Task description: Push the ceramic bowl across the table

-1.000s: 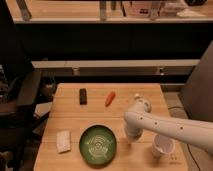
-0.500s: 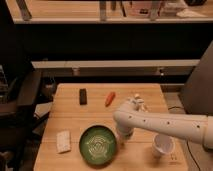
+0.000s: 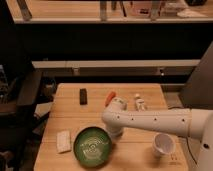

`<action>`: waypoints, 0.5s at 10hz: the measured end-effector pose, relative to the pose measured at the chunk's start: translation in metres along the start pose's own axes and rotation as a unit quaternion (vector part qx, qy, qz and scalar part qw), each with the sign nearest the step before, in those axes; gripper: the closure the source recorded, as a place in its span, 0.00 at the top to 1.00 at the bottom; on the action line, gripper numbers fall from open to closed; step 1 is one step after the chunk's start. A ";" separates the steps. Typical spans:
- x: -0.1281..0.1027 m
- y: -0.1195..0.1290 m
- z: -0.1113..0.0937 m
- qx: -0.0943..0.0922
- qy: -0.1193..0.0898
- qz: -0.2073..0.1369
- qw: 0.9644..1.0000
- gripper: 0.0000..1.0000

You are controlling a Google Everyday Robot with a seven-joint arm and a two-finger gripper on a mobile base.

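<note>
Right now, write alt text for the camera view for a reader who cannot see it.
A white robot arm reaches left across a light wooden table, its gripper down beside the right rim of a round green ceramic bowl. Around them lie a pale sponge, a white paper cup, a black rectangular block, an orange carrot-like item and a small white bottle.

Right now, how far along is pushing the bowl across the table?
Done: the gripper has reached the right rim of the green bowl. In hand: pushing the bowl left. Left: the rest of the push; the bowl sits near the front edge of the table.
</note>
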 end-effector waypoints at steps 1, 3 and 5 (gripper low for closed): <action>-0.003 -0.001 0.000 -0.001 0.002 -0.002 1.000 0.00; -0.011 -0.005 -0.001 -0.003 0.006 -0.012 1.000 0.00; -0.024 -0.011 -0.002 -0.005 0.009 -0.022 1.000 0.00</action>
